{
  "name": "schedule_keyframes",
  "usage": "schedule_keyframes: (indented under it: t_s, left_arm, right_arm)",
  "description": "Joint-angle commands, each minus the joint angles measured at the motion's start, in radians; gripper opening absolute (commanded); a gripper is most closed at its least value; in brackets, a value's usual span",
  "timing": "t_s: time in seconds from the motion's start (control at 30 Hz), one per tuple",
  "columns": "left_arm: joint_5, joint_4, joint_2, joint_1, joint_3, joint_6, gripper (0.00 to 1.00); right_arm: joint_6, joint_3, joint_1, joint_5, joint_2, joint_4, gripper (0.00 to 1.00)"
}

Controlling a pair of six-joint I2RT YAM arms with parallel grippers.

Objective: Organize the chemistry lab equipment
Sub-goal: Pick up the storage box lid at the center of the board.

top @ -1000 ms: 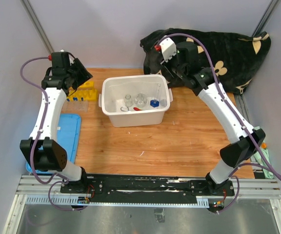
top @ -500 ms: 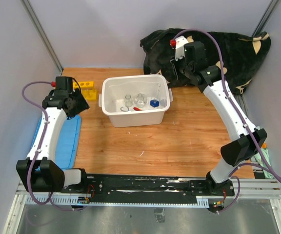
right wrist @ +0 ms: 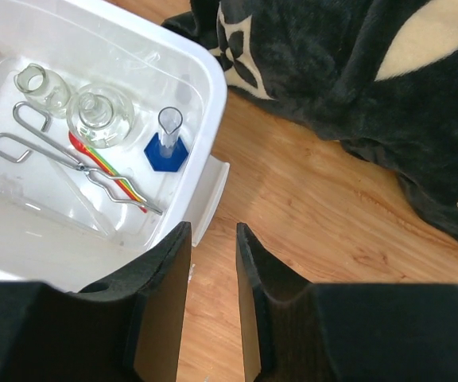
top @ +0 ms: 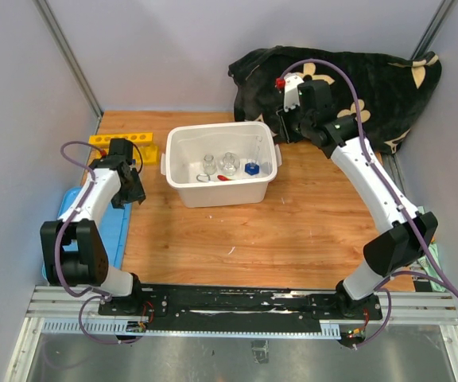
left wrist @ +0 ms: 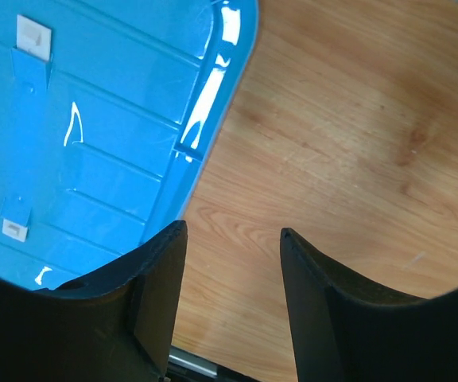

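1. Black flower-patterned blanket (right wrist: 356,79): it's heaped just right of the white plastic bin (top: 221,127), behind its far-right corner. The right gripper (right wrist: 211,229) hangs over bare wood between the two. If it swings out sideways, I'd guess the cable or fingers could snag the fabric.
2. The bin itself: the right gripper's jaws are only narrowly parted, nothing between them, and they sit just outside the bin's right wall. If it drops straight down it could clip the rim (right wrist: 213,79) and shove the whole bin, rattling the glass inside.
3. Flat blue plastic lid (left wrist: 94,119): it lies left of the bin, and the left gripper (left wrist: 233,231) is right at its edge, over wood. Its jaws are moderately apart and empty. A low pass could catch the lid's lip.
4. Yellow holed tube rack (top: 122,142): it's left of the bin, toward the back, beyond the left gripper and apart from it. It looks light, so a sloppy grab would probably tip it.
5. Round clear glass flask (right wrist: 100,117) and small clear glass beaker (right wrist: 36,82): both are inside the bin, well left of the right gripper. They're slippery, so they could roll.
6. Blue-based glass piece (right wrist: 166,143): it stands upright inside the bin and is the item closest to the right gripper. Tall and narrow, so easy to topple.
7. Metal tweezers (right wrist: 62,163) and thin red-orange tool (right wrist: 106,167): they lie crossed on the bin floor beside the flask. Lifting one may well drag the other along.
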Motion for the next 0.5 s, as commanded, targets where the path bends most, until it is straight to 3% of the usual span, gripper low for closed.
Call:
schedule_keyframes:
  t_s: [0.0, 0.1, 0.47]
  left_arm:
    - [-0.060, 0.071, 0.045, 0.028, -0.049, 0.068, 0.53]
    - [-0.054, 0.104, 0.071, 0.033, -0.085, 0.075, 0.48]
    - [-0.109, 0.152, 0.131, 0.038, -0.114, 0.051, 0.45]
  right_arm:
    - [0.019, -0.041, -0.002, -0.025, -0.034, 0.033, 0.30]
    - [0.020, -0.057, -0.002, -0.031, -0.039, 0.041, 0.30]
    - [0.008, -0.083, -0.002, -0.049, -0.043, 0.058, 0.30]
